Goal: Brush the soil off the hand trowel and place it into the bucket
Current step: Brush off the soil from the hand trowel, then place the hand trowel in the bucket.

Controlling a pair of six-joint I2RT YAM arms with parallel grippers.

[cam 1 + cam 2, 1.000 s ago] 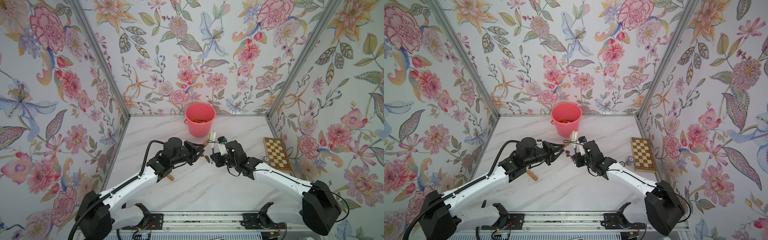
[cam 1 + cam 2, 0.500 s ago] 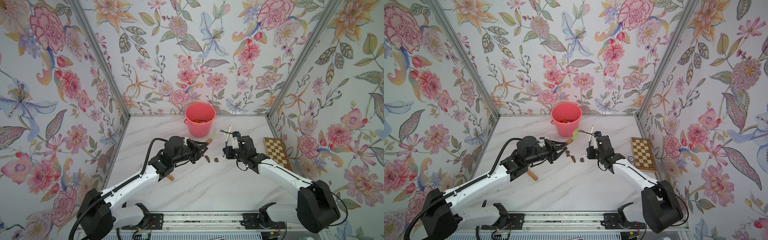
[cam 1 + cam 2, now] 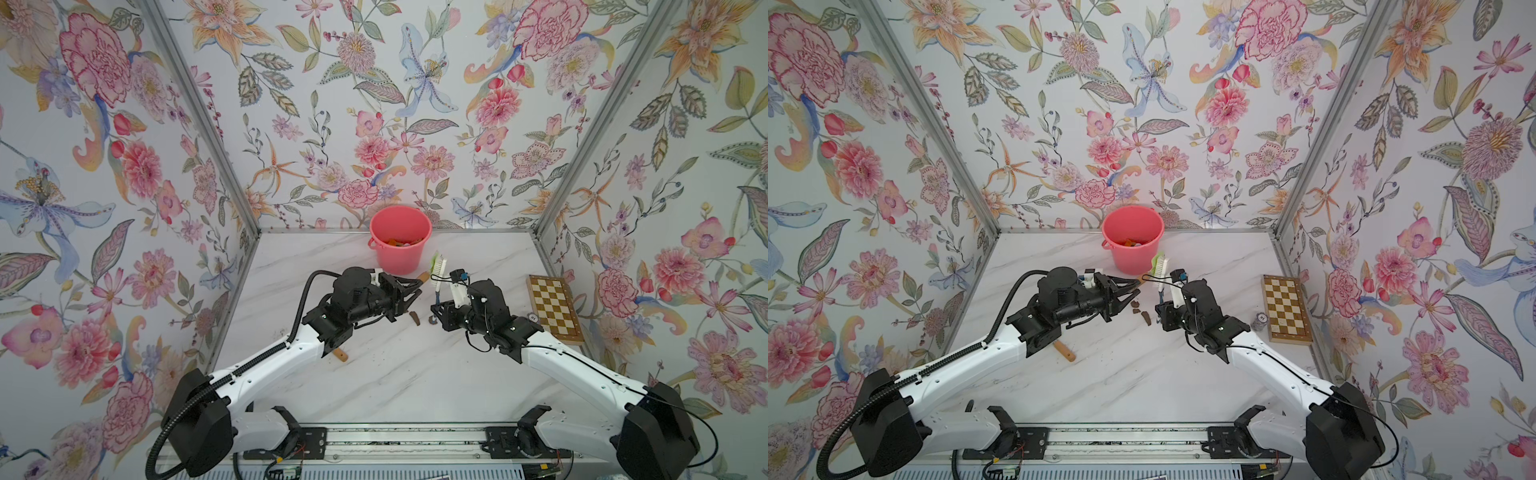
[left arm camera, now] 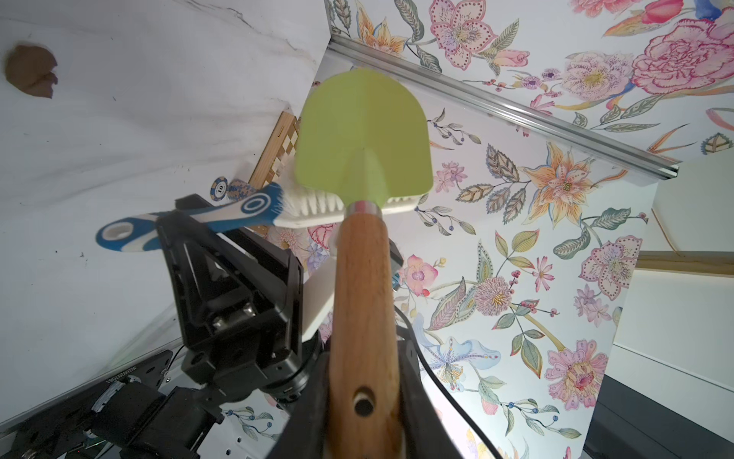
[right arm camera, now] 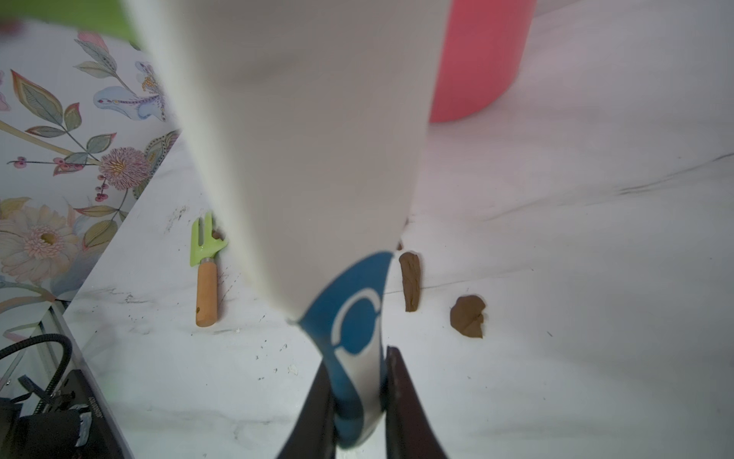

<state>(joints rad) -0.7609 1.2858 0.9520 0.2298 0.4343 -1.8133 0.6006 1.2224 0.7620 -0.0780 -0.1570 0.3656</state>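
My left gripper [image 4: 363,397] is shut on the wooden handle of the hand trowel [image 4: 363,135], whose green blade points to the right, past the bucket [image 3: 399,245]. The blade face in the left wrist view shows no soil. My right gripper [image 5: 357,397] is shut on the blue handle of a white brush [image 4: 317,206], whose bristles meet the blade's hidden face by the neck. In both top views the left gripper [image 3: 409,291] and right gripper [image 3: 1160,311] face each other in front of the bucket [image 3: 1131,245]. Brown soil lumps [image 5: 411,280] [image 3: 414,318] lie on the table below them.
A small green garden fork with a wooden handle [image 5: 206,274] lies on the marble table under my left arm [image 3: 1065,351]. A chessboard [image 3: 552,305] and a poker chip [image 3: 533,318] sit at the right wall. Orange items lie inside the bucket.
My right gripper swung the brush away to the right, then brought it back against the trowel blade. My left gripper edged the trowel slightly to the right.
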